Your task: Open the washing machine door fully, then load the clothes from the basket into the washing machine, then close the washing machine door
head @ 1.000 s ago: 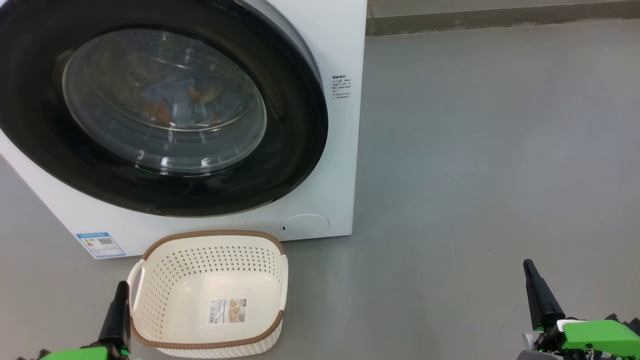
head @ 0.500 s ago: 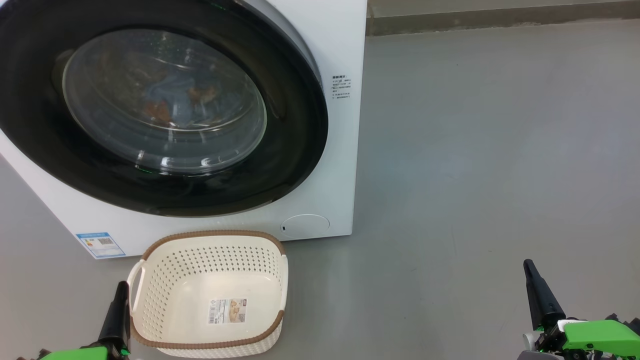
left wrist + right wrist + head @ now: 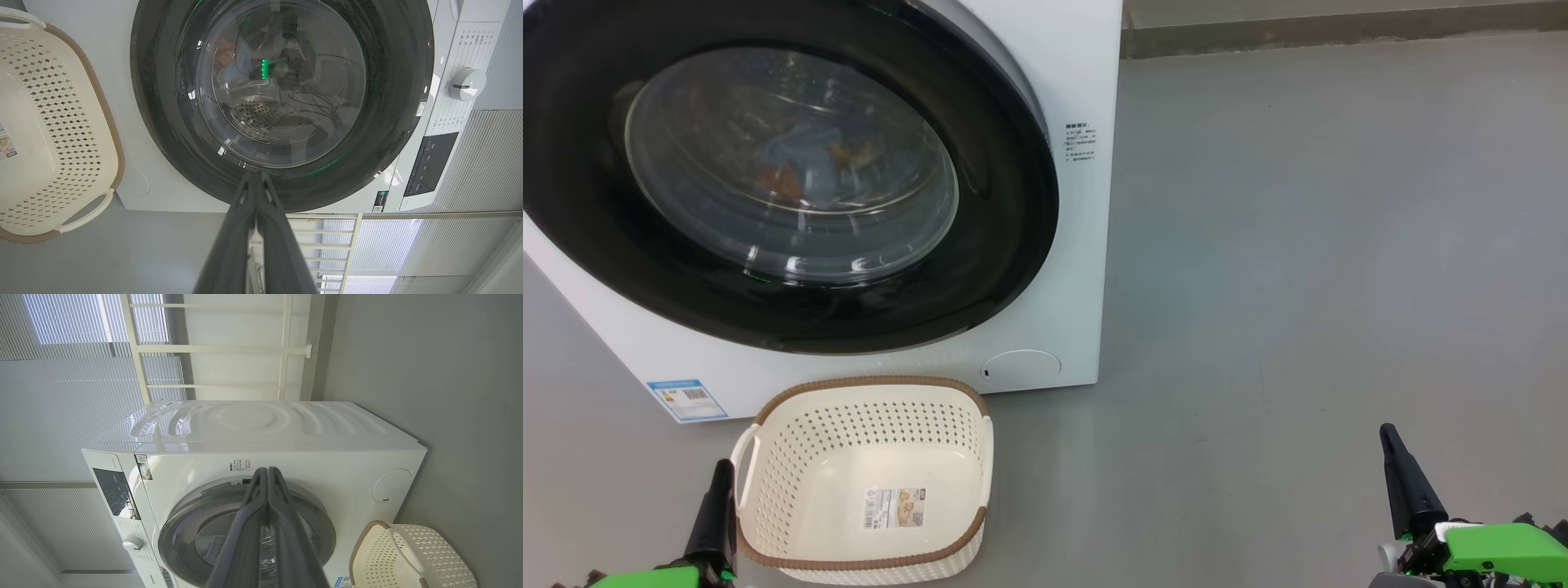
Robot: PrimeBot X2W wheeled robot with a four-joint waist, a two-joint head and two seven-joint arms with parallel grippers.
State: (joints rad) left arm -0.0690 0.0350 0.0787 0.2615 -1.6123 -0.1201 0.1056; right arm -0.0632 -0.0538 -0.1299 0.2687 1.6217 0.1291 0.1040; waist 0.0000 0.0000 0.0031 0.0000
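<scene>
Gripping state, left: left gripper had both fingers pressed together, nothing between them; it was held well above the basket, pointing at the washing machine door.
Gripping state, right: right gripper likewise pressed together and empty, over bare floor, well apart from everything.
Basket: stood on the floor just in front of the washing machine; held no garments, only its label sticker on the bottom.
Clothes: the clothes showed as blue and orange fabric behind the glass, inside the drum.
Door: the washing machine door lay flush against the front in head and right wrist views; judged closed.
Progress: judged all three steps done, or nearly.
Unverified: whether the latch had caught could not be told.
Risk 1: door springing ajar, if pushed to without enough force or if fabric was pinched at the gasket.
Risk 2: basket knocked or dragged, if the left arm came down into the handle on retreat.
</scene>
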